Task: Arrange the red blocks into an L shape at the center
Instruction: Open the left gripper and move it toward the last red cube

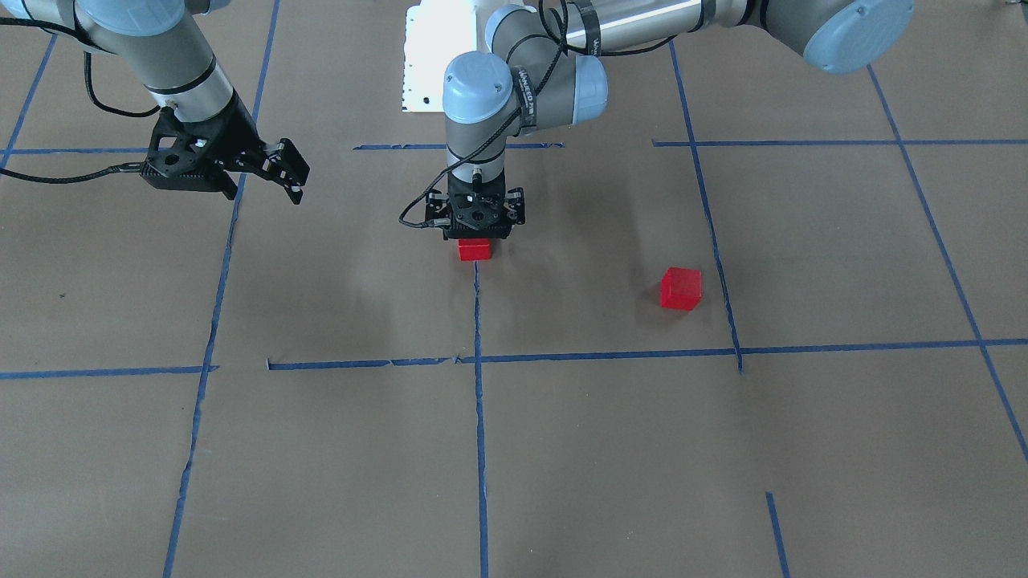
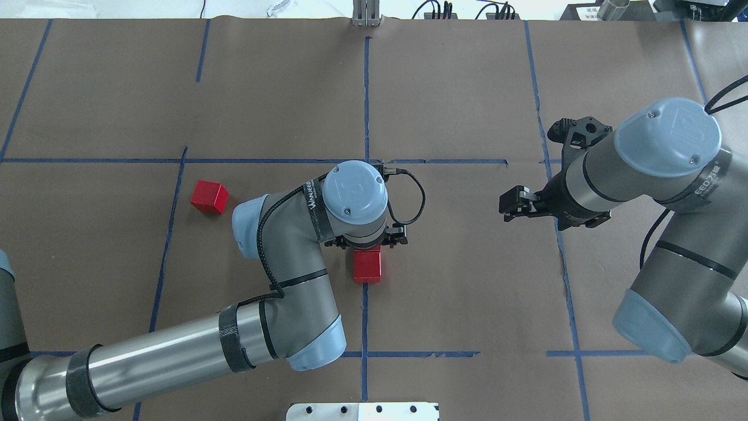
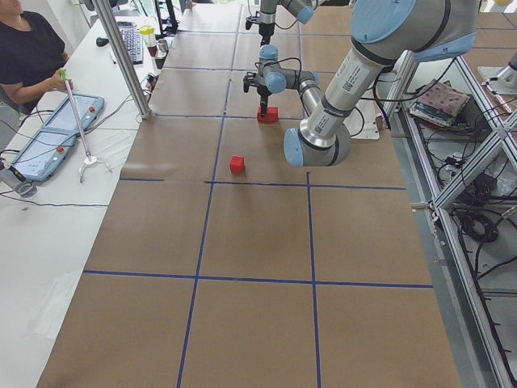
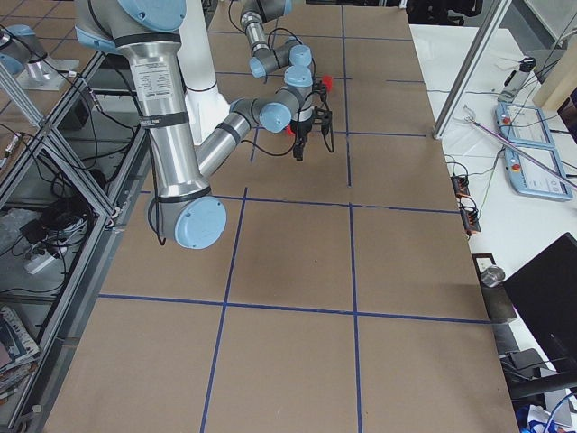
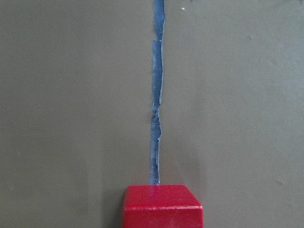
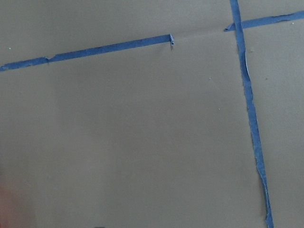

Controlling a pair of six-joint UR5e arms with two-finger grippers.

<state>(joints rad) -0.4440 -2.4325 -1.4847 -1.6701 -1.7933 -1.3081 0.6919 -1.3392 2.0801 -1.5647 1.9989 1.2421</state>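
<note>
One red block lies at the center, at the top end of the torn vertical blue tape line. My left gripper stands straight down right over it; it is open. The block also shows in the overhead view and at the bottom edge of the left wrist view. A second red block lies alone on my left. No third block shows on its own. My right gripper hangs open and empty off to my right.
The robot's white base plate sits at the table's near edge. In the exterior left view an operator sits beside a metal post and a tablet. Blue tape lines grid the brown paper.
</note>
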